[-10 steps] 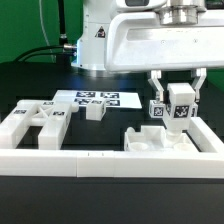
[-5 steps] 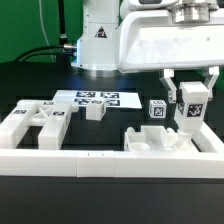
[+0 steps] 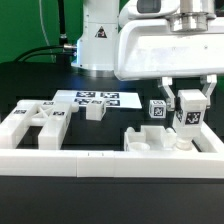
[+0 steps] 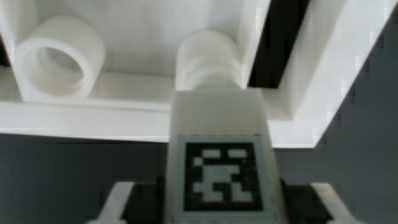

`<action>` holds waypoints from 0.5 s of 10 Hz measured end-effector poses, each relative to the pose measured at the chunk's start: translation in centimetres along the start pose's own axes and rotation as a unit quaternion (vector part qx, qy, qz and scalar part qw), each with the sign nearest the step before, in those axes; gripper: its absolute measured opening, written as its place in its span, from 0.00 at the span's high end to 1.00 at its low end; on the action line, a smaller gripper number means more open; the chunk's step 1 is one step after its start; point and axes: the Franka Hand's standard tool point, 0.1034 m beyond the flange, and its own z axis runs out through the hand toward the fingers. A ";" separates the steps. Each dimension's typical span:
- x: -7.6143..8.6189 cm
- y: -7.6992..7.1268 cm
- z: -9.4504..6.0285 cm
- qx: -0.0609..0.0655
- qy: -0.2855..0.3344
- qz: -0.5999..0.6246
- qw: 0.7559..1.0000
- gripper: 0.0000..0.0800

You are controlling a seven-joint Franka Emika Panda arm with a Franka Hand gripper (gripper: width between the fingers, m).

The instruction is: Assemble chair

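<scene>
As your gripper [image 3: 190, 106] pinches the leg [image 3: 189, 122] by its flat sides at 3 o'clock of the slab [image 3: 140, 141], expect light, stiff, slick plastic.

White tagged leg [image 3: 190, 113] upright, held above slab [image 3: 150, 144]; cube block [image 3: 157, 110] just behind; remaining pieces [image 3: 35, 122] at exterior view's left.

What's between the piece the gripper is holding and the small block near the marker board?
A tagged white cube, close beside the held piece; the exterior view shows it.
</scene>
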 end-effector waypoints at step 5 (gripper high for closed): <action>-0.6 -0.5 0.8 0.000 0.007 -0.002 1.000 0.64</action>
